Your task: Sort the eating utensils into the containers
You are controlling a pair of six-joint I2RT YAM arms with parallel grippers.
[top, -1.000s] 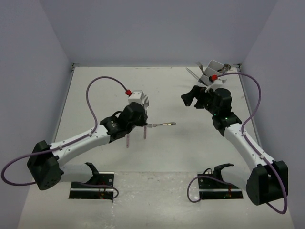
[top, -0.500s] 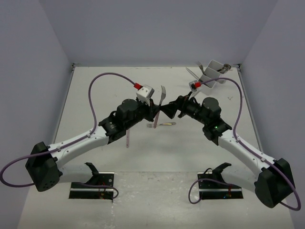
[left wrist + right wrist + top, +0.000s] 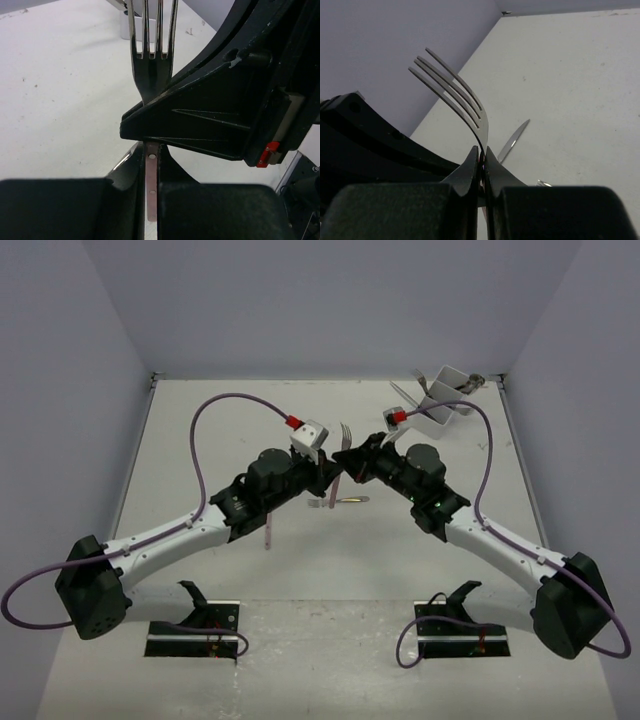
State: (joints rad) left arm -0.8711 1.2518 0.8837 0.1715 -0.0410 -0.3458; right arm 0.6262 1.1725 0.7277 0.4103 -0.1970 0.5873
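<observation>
Right wrist view shows right gripper pinching the fork, unclear overhead.

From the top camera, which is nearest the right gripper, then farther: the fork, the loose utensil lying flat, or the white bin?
1. fork, held in the right gripper.
2. loose utensil, lying just below it in view.
3. white bin, far right corner.

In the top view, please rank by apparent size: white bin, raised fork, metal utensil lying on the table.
1. White bin.
2. Metal utensil on the table.
3. Fork: its head and handle end show, the rest is hidden, so this rank is unsure.
</observation>
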